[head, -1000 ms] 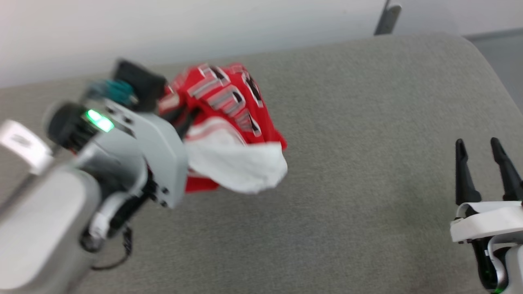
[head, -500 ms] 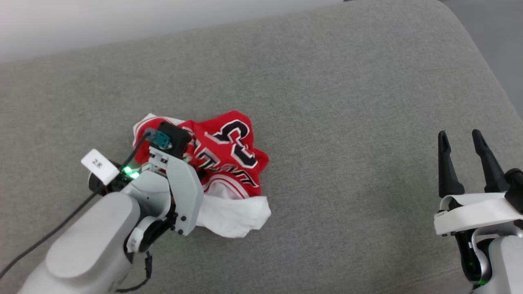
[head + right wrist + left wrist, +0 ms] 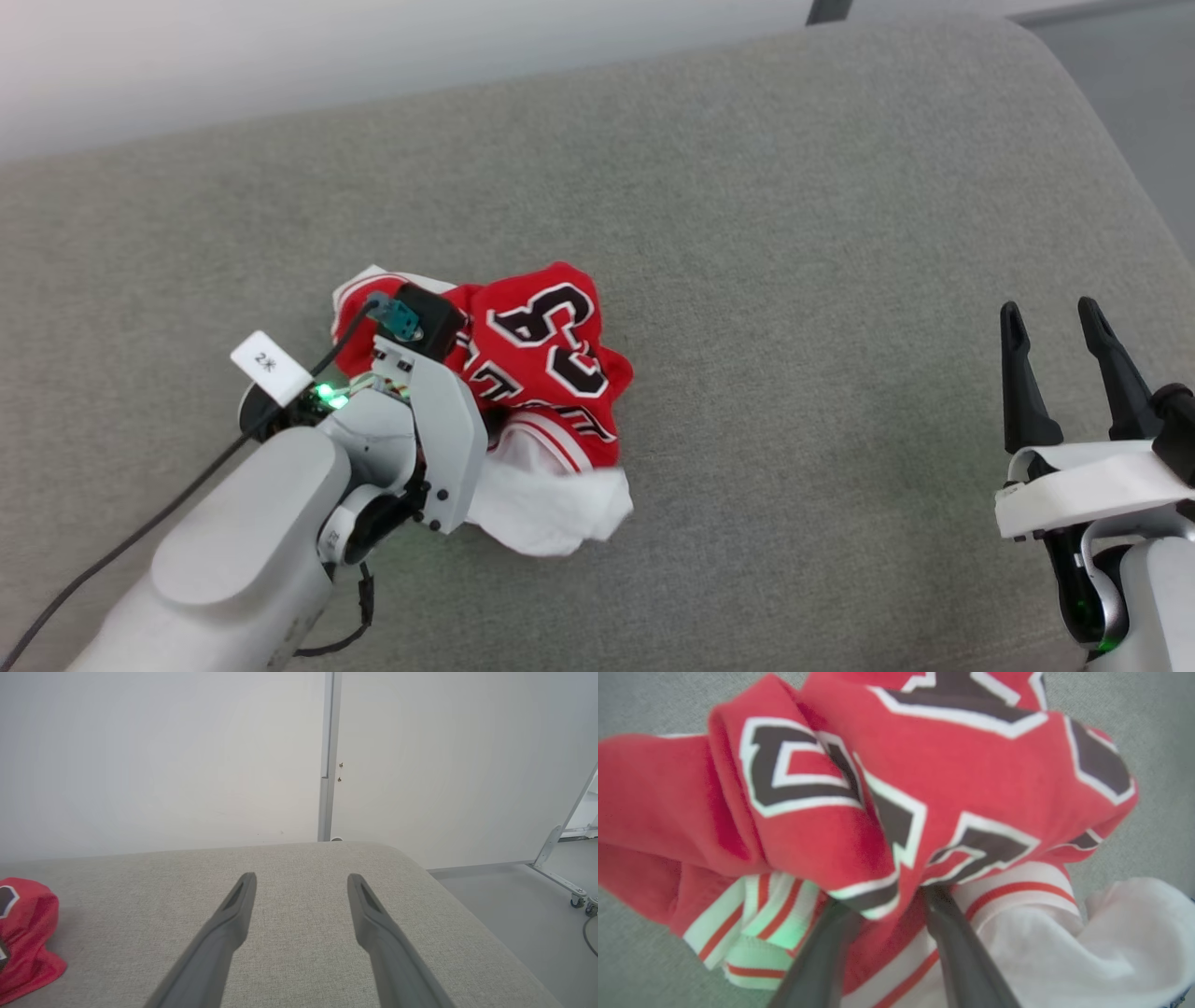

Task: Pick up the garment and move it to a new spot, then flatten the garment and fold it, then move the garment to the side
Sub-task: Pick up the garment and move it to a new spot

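Head view: at the near left, the left arm reaches over the grey cushion, and its wrist housing covers the left gripper and the left part of the garment. The garment lies left of centre in a crumpled heap. Its long axis runs from far left to near right, with a white sleeve at the near-right end. The number shows twisted and the lettering is partly folded under. In the left wrist view the left gripper has its fingers apart with red cloth between them. Their tips are buried under a fold, so I cannot tell whether they pinch it. At the near right, well apart from the heap, the right gripper hovers with its fingers spread around nothing.
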`<state>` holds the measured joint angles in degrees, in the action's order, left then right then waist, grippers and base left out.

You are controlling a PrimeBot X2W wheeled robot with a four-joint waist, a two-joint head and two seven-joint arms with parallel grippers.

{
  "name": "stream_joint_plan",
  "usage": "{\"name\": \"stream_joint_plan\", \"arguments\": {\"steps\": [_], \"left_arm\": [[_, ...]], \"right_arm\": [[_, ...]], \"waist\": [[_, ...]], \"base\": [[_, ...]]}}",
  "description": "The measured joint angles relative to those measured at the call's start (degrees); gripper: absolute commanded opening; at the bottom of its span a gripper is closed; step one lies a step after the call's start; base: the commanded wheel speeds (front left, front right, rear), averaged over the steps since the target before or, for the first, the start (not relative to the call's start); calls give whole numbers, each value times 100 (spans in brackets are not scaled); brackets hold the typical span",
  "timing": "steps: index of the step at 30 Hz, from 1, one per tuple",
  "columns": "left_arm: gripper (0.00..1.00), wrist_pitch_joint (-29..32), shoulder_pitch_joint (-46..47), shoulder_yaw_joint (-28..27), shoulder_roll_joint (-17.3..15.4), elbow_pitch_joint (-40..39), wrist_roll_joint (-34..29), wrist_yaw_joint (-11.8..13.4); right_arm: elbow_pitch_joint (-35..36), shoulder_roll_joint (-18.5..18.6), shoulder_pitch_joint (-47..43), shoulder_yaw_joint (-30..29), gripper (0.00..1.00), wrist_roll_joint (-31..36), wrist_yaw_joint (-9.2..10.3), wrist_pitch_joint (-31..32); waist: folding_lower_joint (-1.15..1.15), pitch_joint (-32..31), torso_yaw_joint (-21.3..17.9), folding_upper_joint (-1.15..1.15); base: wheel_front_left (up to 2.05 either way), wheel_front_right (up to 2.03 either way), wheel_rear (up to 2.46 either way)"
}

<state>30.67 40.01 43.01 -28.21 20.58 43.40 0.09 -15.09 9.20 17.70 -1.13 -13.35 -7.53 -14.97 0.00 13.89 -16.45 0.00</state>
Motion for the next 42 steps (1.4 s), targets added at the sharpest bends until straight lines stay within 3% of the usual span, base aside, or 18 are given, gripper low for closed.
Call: {"name": "stream_joint_plan", "arguments": {"steps": [6,16,31,42], "left_arm": [[100,-123,-5,-47,-60,-334,56,-83],[100,-676,-399,-470,-513,-1143,193,100],[100,-2586,-2037,-1644,-1362,-1967,433,622],[100,-4013,-3379,-2375,-1607,-2079,593,893]], "right_arm": [[-36,137,-95,55,100,15,0,-1],[-147,355,-281,158,100,-31,0,-1],[-165,463,-716,12,100,-62,0,-1],[-24,382,-1041,-253,100,-24,0,-1]], "waist": [[0,-266,173,0],[0,-742,580,0],[0,-1373,1289,0],[0,-1589,1733,0]], "base": [[0,0,0],[0,0,0],[0,0,0],[0,0,0]]}}
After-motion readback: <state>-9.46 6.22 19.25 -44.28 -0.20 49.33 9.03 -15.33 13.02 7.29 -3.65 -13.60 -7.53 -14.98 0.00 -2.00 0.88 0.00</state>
